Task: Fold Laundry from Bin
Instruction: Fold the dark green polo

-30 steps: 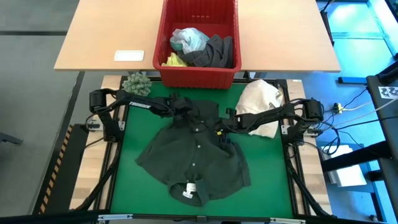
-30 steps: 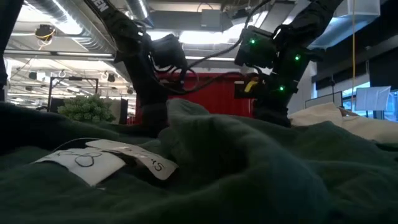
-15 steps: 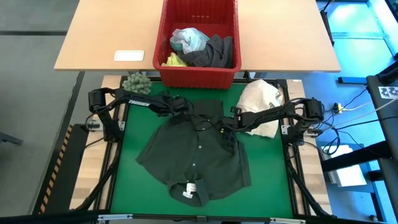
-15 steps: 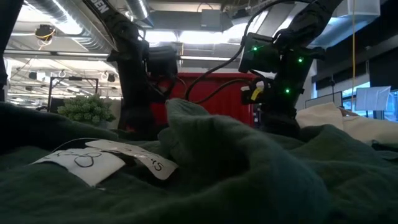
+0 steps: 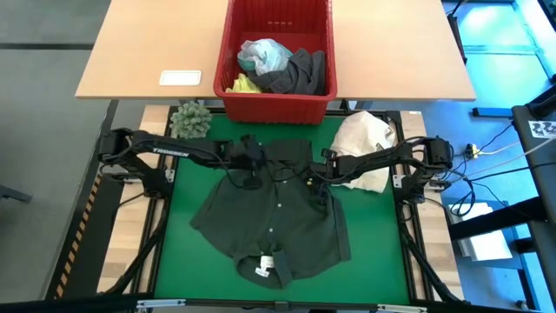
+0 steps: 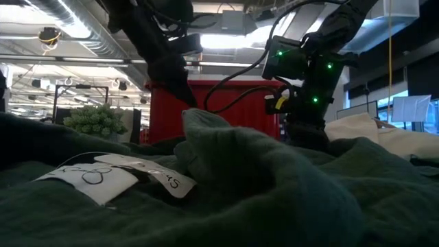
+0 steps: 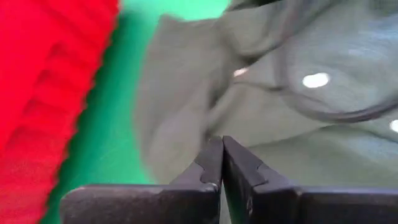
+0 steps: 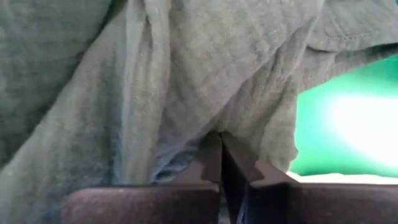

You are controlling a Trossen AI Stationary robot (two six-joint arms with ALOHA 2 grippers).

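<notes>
- While the dark green-black shirt (image 5: 274,213) lies spread on the green mat (image 5: 373,235), collar towards me and hem towards the red bin (image 5: 278,103), I see its hem now pulled flatter.
- My left gripper (image 5: 246,169), clenched empty, has lifted off.
- My right gripper (image 5: 314,187) stays clenched on the shirt's edge.

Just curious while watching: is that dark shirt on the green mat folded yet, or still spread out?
Spread out, not folded: the dark shirt lies open on the green mat, button line up the middle.
</notes>
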